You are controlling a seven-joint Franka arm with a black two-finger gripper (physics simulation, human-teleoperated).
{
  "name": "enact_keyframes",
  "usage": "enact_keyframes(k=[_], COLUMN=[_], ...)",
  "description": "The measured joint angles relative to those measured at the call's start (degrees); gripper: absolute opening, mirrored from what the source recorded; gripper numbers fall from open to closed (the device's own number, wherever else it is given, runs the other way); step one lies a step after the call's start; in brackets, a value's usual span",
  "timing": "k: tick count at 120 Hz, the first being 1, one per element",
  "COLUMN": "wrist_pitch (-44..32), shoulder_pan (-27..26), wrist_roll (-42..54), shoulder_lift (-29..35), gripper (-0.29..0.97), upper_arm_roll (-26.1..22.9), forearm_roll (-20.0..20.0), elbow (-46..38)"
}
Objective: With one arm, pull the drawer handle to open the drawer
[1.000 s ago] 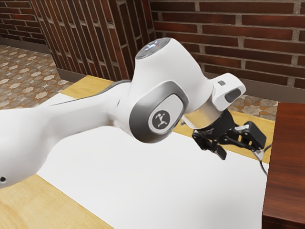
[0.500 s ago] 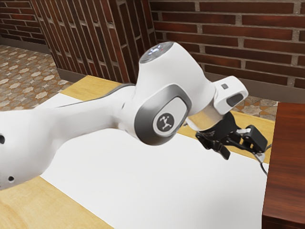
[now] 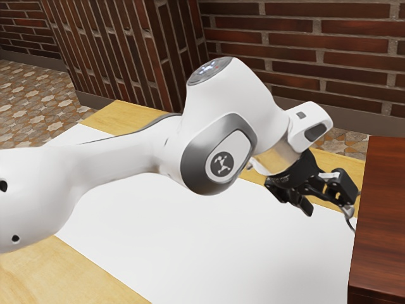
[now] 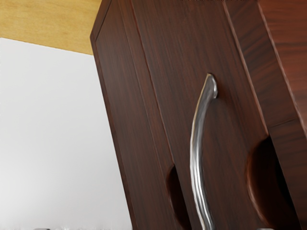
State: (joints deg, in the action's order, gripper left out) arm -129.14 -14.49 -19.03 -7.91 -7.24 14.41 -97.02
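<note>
The curved silver metal drawer handle [image 4: 197, 158] sits on the dark brown wooden drawer front [image 4: 158, 72], which appears shut. The black two-finger gripper [image 3: 302, 202] hovers just beside the cabinet, parted and empty. I judge it is lined up on the handle for a grasp.

White mat [image 3: 190, 253] on wooden table [image 3: 76, 282]
</note>
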Motion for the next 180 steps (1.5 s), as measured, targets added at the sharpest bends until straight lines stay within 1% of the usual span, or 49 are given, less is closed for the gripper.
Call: enact_keyframes(k=[60, 107, 147, 180], wrist_pitch=[-0.1, -0.1, 0.0, 0.0], shoulder_pan=[0.5, 1.0, 1.8, 3.2], wrist_roll=[-5.3, -7.2, -8.1, -8.7], shoulder_lift=[-1.0, 1.0, 1.3, 3.3], gripper=[0.44, 0.43, 0.43, 0.43], upper_arm_roll=[-0.1, 0.2, 0.2, 0.2], forearm_roll=[0.2, 0.3, -0.2, -0.5], elbow=[-0.1, -2.5, -3.4, -5.8])
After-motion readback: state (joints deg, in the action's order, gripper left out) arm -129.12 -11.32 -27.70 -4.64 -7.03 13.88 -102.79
